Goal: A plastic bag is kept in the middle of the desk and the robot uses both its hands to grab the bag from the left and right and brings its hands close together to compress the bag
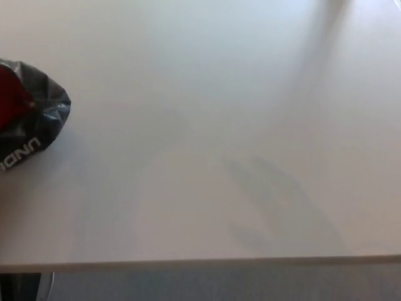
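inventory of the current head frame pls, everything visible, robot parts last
plastic bag: 1, dark grey with a red patch and white lettering, at the far left edge of the picture, cut off by the frame, held above the desk by the left hand
desk: 1, white, fills nearly the whole view; its near edge runs along the bottom of the picture, faint shadows on the surface right of centre
floor strip: 1, grey, below the desk's near edge
dark object under the desk edge: 1, dark, bottom-left corner, too little showing to tell what it is
left hand: 0, not in view
right hand: 0, not in view
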Controlling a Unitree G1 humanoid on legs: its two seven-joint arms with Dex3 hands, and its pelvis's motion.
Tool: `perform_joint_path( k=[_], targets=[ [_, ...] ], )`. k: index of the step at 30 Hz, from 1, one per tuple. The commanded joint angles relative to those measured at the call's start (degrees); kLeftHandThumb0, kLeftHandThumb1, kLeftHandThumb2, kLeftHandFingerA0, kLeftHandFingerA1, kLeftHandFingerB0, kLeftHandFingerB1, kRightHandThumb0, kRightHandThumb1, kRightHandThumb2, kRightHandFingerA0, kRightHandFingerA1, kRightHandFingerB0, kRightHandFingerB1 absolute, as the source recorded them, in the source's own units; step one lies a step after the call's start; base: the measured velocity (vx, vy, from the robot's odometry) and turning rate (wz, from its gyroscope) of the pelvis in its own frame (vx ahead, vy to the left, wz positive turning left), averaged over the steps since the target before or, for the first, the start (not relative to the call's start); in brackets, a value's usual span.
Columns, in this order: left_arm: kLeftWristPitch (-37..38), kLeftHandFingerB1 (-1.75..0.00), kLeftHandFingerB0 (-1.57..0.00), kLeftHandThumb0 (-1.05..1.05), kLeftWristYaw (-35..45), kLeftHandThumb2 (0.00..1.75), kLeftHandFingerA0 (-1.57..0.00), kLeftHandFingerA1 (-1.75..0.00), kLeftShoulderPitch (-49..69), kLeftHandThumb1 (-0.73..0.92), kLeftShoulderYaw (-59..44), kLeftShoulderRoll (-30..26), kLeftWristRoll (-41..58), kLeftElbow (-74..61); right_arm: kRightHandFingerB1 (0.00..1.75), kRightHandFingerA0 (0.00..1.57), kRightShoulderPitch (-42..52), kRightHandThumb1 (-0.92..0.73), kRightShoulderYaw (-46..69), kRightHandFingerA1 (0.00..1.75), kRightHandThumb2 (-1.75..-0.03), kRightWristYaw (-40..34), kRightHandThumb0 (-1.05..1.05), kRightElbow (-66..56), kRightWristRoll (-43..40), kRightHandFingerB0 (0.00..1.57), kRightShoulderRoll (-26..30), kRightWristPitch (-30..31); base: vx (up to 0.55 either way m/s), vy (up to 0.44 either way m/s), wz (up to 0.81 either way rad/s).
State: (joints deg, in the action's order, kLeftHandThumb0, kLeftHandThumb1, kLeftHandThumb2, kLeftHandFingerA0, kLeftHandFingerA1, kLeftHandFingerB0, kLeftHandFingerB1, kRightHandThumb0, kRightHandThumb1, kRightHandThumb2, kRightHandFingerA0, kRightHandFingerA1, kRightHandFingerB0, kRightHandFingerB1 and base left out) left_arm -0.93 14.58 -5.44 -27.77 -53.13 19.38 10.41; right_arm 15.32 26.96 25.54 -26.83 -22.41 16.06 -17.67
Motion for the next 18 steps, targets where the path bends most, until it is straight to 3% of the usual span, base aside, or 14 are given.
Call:
perform_joint_path(
  k=[1,2,3,4,6,7,8,9,10,12,13,14,18],
  targets=[
    [-3.5,-0.44,-0.17,-0.84,-1.4,0.71,-0.18,-0.56,-7.1,0.91,-18.2,-6.6,7.7,12.2,0.30,0.05,3.6,-0.73,4.9,0.46,-1.11,0.9,-0.84,-1.2,-4.8,0.09,1.3,-1.7,0.00,0.000,0.00],
    [-5.4,-0.40,-0.21,-0.84,4.0,0.68,-0.20,-0.51,-4.3,0.91,-19.6,-2.9,13.5,4.7,0.25,0.12,3.9,-0.92,4.3,0.36,-0.70,1.3,-0.82,-1.0,-4.5,0.08,0.8,-2.2,0.00,0.000,0.00],
    [-6.1,-0.40,-0.21,-0.84,5.7,0.68,-0.20,-0.51,-2.6,0.91,-20.3,-0.4,16.0,0.3,0.25,0.12,4.0,-0.92,4.0,0.36,-0.70,1.7,-0.82,-0.4,-4.4,0.08,0.5,-2.8,0.00,0.000,0.00],
    [-5.3,-0.35,-0.26,-0.84,4.7,0.68,-0.23,-0.45,1.3,0.92,-20.3,3.7,16.8,-8.3,0.29,0.05,4.8,-0.73,3.6,0.44,-1.10,2.7,-0.82,0.5,-4.5,0.08,0.1,-3.7,0.00,0.000,0.00],
    [-5.6,-0.35,-0.26,-0.84,4.4,0.68,-0.23,-0.45,2.8,0.92,-20.7,5.6,16.7,-12.2,0.29,0.05,5.1,-0.73,3.5,0.44,-1.10,3.1,-0.82,0.9,-4.6,0.08,-0.1,-4.1,0.00,0.000,0.00],
    [3.2,-0.37,-0.13,-0.84,5.0,0.70,-0.06,-0.44,16.7,0.92,-15.4,18.4,18.7,-31.6,0.30,0.01,9.5,-0.69,1.1,0.41,-1.11,4.1,-0.76,5.0,-3.3,0.04,-3.3,-4.6,0.00,0.000,0.00],
    [8.9,-0.33,-0.06,-0.84,5.1,0.74,-0.03,-0.42,24.8,0.92,-11.2,26.4,18.5,-41.9,0.22,0.09,12.1,-0.74,-0.4,0.33,-0.91,4.6,-0.87,7.3,-1.8,0.05,-4.9,-4.8,0.00,0.000,0.00],
    [11.4,-0.33,-0.06,-0.84,4.7,0.74,-0.03,-0.42,27.5,0.92,-8.7,29.5,17.2,-44.5,0.22,0.09,13.0,-0.74,-1.1,0.33,-0.91,4.6,-0.87,8.1,-0.6,0.05,-5.1,-4.9,0.00,0.000,0.00],
    [13.2,-0.26,0.00,-0.83,4.5,1.18,0.00,-0.38,30.1,0.76,-6.7,31.8,16.4,-46.2,0.23,0.07,13.7,-0.77,-1.5,0.35,-1.13,4.8,-0.86,8.8,0.6,0.08,-5.3,-5.7,0.00,0.000,0.00],
    [14.7,-0.26,0.00,-0.83,4.6,1.18,0.00,-0.38,33.3,0.76,-4.7,35.2,15.5,-48.6,0.23,0.07,14.6,-0.77,-2.1,0.35,-1.13,5.0,-0.86,9.7,1.9,0.08,-5.5,-7.1,0.00,0.000,0.00],
    [20.6,-0.18,0.00,-0.84,7.1,1.14,0.00,-0.29,38.4,0.70,0.6,39.3,13.5,-46.5,0.29,0.01,16.6,-0.70,-3.5,0.37,-1.08,5.7,-0.69,11.5,3.2,0.00,-6.5,-9.1,0.00,0.000,0.00],
    [30.4,-0.13,0.00,-0.90,11.9,1.13,0.00,-0.24,46.5,0.72,9.2,46.0,10.6,-41.7,0.21,0.05,20.1,-0.75,-5.8,0.29,-1.08,7.6,-0.78,14.8,5.2,0.05,-8.1,-13.1,0.00,0.000,0.00],
    [31.7,-0.13,0.00,-0.90,14.4,1.13,0.00,-0.24,48.1,0.72,9.9,48.2,10.5,-39.9,0.21,0.05,21.4,-0.75,-6.2,0.29,-1.08,8.5,-0.78,16.1,5.3,0.05,-7.7,-15.1,0.00,0.000,0.00]
  ],
)
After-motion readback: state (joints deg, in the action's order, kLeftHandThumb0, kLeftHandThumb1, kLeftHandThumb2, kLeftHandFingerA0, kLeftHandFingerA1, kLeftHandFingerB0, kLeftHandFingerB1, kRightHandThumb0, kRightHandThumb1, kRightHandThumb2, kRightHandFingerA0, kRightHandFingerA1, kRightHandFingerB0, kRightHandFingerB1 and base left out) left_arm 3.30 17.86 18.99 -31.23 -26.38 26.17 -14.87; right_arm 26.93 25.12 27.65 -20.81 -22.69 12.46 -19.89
